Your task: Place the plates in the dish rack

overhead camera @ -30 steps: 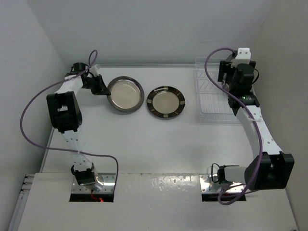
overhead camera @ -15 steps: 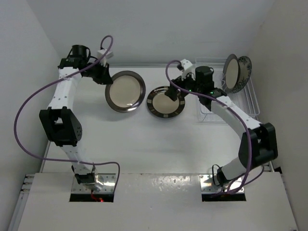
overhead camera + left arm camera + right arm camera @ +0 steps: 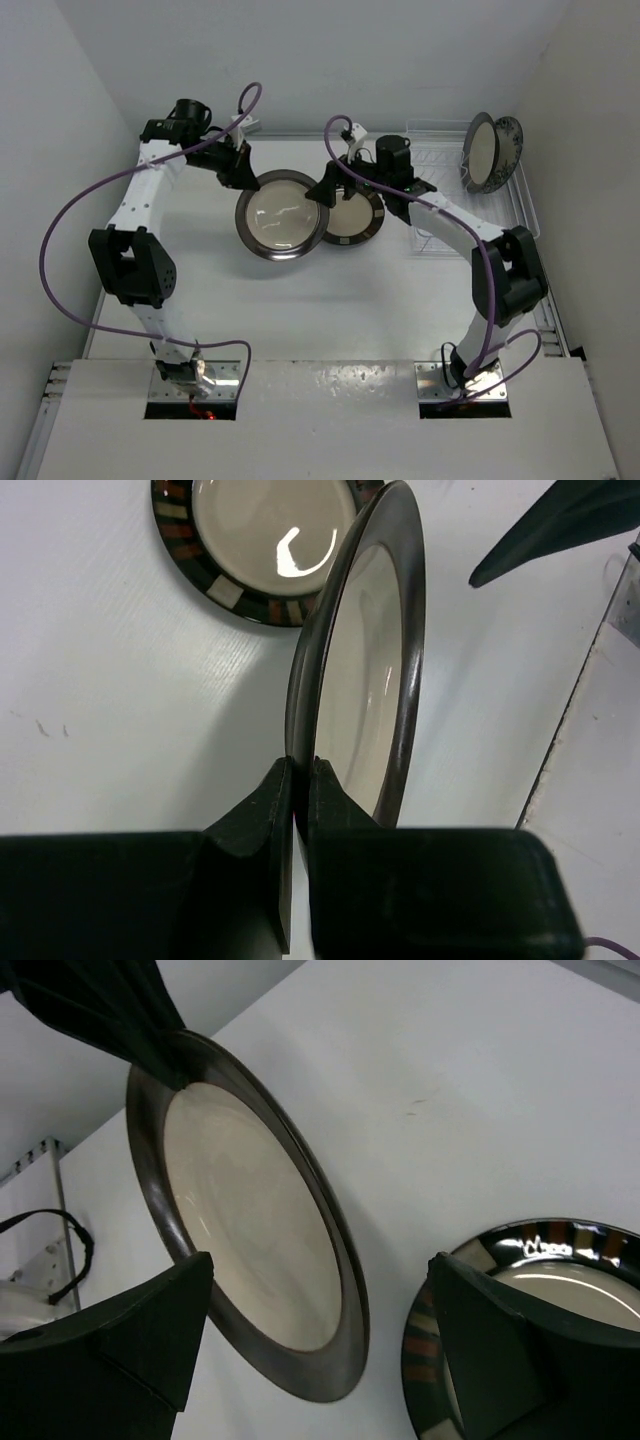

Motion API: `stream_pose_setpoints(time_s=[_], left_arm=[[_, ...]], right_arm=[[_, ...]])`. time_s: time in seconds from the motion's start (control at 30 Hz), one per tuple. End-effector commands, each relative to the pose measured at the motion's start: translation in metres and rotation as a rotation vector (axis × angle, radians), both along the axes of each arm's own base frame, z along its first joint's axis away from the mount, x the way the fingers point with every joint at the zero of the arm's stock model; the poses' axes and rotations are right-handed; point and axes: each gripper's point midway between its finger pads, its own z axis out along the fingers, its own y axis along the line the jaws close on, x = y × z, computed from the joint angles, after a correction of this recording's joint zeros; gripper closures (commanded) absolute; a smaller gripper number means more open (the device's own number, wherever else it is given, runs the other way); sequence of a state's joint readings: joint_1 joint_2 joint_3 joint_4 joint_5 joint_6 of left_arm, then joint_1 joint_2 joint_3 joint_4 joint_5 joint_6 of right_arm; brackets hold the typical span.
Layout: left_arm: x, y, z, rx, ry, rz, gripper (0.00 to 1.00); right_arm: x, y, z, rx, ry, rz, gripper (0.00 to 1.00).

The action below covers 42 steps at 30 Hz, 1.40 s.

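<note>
Table: white flat tabletop [image 3: 300, 290]; it carries the rack and the plates.
Dish rack: rectangular white wire dish rack [image 3: 450, 158], at the far right of the table.
Floral plate: round white plate with a blue floral pattern [image 3: 490, 150]; it stands on edge at the rack's right end.
Dark-rimmed plate: round cream-centred plate with a dark metallic rim [image 3: 283, 214], left of the rack. It is tilted, and from above its rim overlaps the patch-rimmed plate.
Patch-rimmed plate: round cream-centred plate with a brown patch-marked rim [image 3: 355, 212]; it lies flat on the table, between the dark-rimmed plate and the rack.
Left gripper: black two-finger claw [image 3: 298, 780], pinched tight on the dark-rimmed plate's edge.
Right gripper: black two-finger claw [image 3: 320, 1260], spread wide and holding nothing, above where the two plates meet.
</note>
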State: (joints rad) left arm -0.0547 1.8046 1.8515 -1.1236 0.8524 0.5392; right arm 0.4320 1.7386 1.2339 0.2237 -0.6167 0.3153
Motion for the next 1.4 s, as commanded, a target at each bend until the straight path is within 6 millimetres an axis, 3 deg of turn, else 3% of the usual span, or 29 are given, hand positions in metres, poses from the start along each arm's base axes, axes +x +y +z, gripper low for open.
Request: stream_pose_setpoints(time_s=[0.0,0.07,0.2,0.23,0.3,0.33,0.37,0.43,0.47,0.5,0.53,0.57,0.6,0.63,0.73,0.8,0.83,0.87,0.9,0.97,1.0,1.03,1.17,1.2,1.27,1.3,1.37], left_arm=[[-0.023,-0.027,0.066,-0.143,-0.145,-0.112,1.00],[-0.024,-0.027,0.063,-0.142,-0.136,-0.111,1.00],[-0.025,-0.031,0.071,-0.179,-0.136,-0.122,1.00],[-0.026,-0.032,0.072,-0.187,-0.135,-0.127,1.00],[-0.026,-0.032,0.072,-0.187,-0.135,-0.127,1.00],[-0.025,-0.031,0.071,-0.178,-0.136,-0.121,1.00],[-0.025,-0.031,0.071,-0.178,-0.136,-0.121,1.00],[-0.018,-0.028,0.070,-0.159,-0.136,-0.083,1.00],[-0.010,-0.027,0.073,-0.162,-0.132,-0.038,0.93],[-0.003,-0.022,0.066,-0.126,-0.127,0.009,0.72],[0.003,-0.019,0.062,-0.110,-0.118,0.036,0.24],[0.008,-0.017,0.062,-0.101,-0.117,0.071,0.08],[0.013,-0.014,0.062,-0.089,-0.119,0.101,0.00],[0.025,-0.003,0.061,-0.059,-0.143,0.162,0.00],[0.051,0.025,0.055,0.004,-0.137,0.350,0.00],[0.066,0.052,0.050,0.033,-0.127,0.482,0.00],[0.072,0.063,0.042,0.083,-0.127,0.534,0.00],[0.076,0.075,0.036,0.106,-0.121,0.569,0.00],[0.080,0.084,0.031,0.122,-0.113,0.594,0.00],[0.076,0.091,0.017,0.148,-0.083,0.603,0.00],[0.077,0.091,0.013,0.151,-0.073,0.603,0.00],[0.075,0.091,0.004,0.164,-0.057,0.593,0.00],[0.071,0.089,-0.014,0.169,-0.008,0.570,0.00],[0.070,0.093,-0.018,0.171,0.004,0.578,0.00],[0.072,0.093,-0.027,0.176,0.023,0.577,0.00],[0.071,0.093,-0.028,0.178,0.032,0.576,0.00],[0.072,0.093,-0.033,0.181,0.043,0.575,0.00]], right_arm=[[-0.002,0.014,0.018,0.080,-0.025,0.044,0.15],[-0.015,0.027,0.018,0.100,-0.003,0.109,0.16],[-0.022,0.038,0.000,0.081,0.036,0.123,0.31],[-0.021,0.038,-0.001,0.087,0.044,0.119,0.44],[-0.021,0.040,0.001,0.111,0.062,0.122,0.61],[-0.020,0.040,0.000,0.111,0.066,0.121,0.81],[-0.019,0.042,0.005,0.121,0.066,0.127,0.94],[-0.019,0.040,0.020,0.138,0.041,0.111,1.00],[-0.018,0.039,0.023,0.142,0.023,0.096,1.00],[-0.014,0.034,0.024,0.145,0.012,0.063,1.00],[-0.010,0.027,0.043,0.161,-0.027,0.020,1.00],[-0.008,0.023,0.046,0.166,-0.034,-0.002,1.00],[0.007,0.008,0.053,0.169,-0.050,-0.083,1.00],[0.009,-0.002,0.073,0.193,-0.075,-0.114,1.00],[0.040,-0.051,0.098,0.214,-0.112,-0.329,1.00],[0.056,-0.093,0.118,0.185,-0.147,-0.506,1.00],[0.071,-0.129,0.118,0.136,-0.169,-0.638,1.00],[0.074,-0.151,0.138,0.114,-0.234,-0.725,1.00],[0.077,-0.165,0.138,0.079,-0.244,-0.774,1.00],[0.088,-0.242,0.160,-0.016,-0.330,-1.043,1.00],[0.088,-0.244,0.165,-0.044,-0.356,-1.040,1.00],[0.089,-0.289,0.174,-0.093,-0.392,-1.212,1.00],[0.087,-0.363,0.190,-0.435,-0.596,-1.418,1.00],[0.091,-0.373,0.178,-0.523,-0.604,-1.429,1.00],[0.088,-0.401,0.188,-0.558,-0.651,-1.528,1.00],[0.096,-0.407,0.178,-0.599,-0.641,-1.539,1.00],[0.095,-0.420,0.192,-0.605,-0.687,-1.609,1.00]])
